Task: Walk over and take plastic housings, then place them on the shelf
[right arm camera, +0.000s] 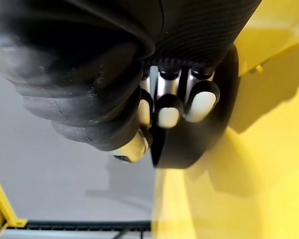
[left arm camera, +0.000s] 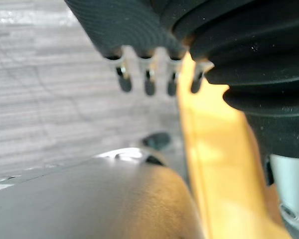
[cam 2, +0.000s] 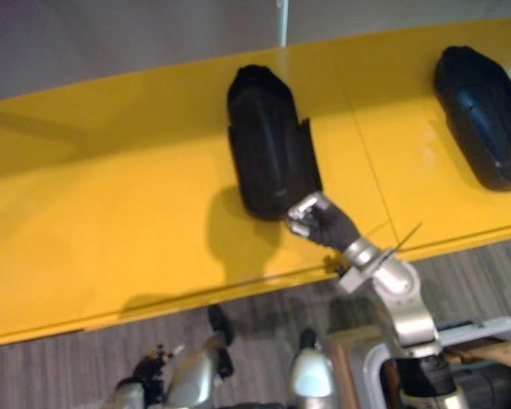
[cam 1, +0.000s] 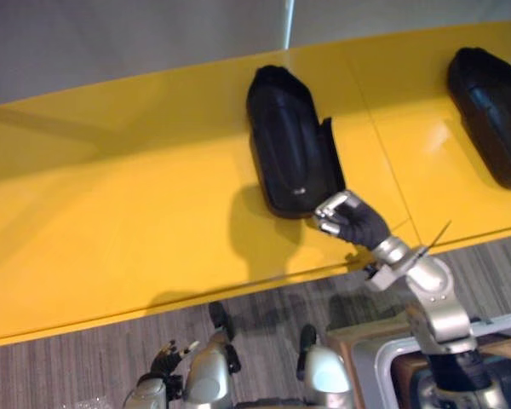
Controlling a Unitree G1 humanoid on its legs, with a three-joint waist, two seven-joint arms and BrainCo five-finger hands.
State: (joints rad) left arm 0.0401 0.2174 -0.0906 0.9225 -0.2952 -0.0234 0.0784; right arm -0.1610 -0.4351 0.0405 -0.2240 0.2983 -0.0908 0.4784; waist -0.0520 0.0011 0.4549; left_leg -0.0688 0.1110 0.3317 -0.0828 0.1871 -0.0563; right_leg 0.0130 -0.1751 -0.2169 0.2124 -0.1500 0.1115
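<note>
Right hand [cam 1: 345, 217] at the plastic housing [cam 1: 289, 141] on the yellow shelf [cam 1: 111, 213]

The black housing lies mid-shelf, its near end close to the front edge, where the fingers curl tight against it. A second housing [cam 1: 490, 115] lies towards the shelf's right end. The left hand [left arm camera: 148, 82] hangs slack-fingered over the grey striped floor [cam 1: 85, 366]; a grey wall [cam 1: 111, 43] stands behind.

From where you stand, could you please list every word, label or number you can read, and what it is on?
No text can be read.
On the black plastic housing at the right hand: a small pale mark near the end by the hand, too small to read.
On the second housing and the yellow shelf: no print visible.
</note>
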